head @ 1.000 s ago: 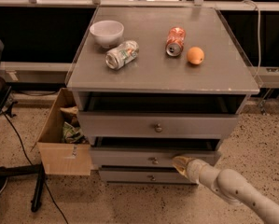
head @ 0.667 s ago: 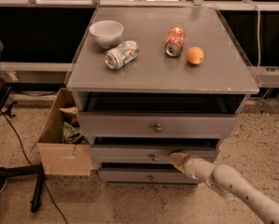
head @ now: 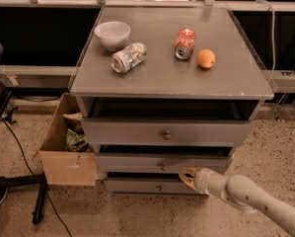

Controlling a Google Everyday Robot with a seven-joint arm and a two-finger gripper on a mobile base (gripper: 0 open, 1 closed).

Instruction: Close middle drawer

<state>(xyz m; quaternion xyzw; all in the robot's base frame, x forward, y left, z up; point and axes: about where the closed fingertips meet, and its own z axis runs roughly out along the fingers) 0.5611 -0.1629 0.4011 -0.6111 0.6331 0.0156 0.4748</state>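
Note:
The middle drawer (head: 137,163) is the second of three grey drawers, with a low flat front and a small round knob (head: 163,167). It stands out only a little beyond the lowest drawer (head: 137,185), with a thin dark gap above its front. My gripper (head: 187,177) comes in from the lower right on a cream arm. Its tip is just off the drawer's front, just right of and below the knob. The uppermost drawer (head: 165,132) is pulled out and overhangs the middle one.
On the cabinet top (head: 152,80) lie a white bowl (head: 112,34), a crushed silver can (head: 129,58), a red can (head: 185,44) and an orange (head: 205,59). An open cardboard box (head: 67,147) of rubbish stands left of the cabinet. Black cables and a stand lie at far left.
My gripper has moved left along the middle drawer's front, toward the knob. The drawer front looks slightly further in than before.

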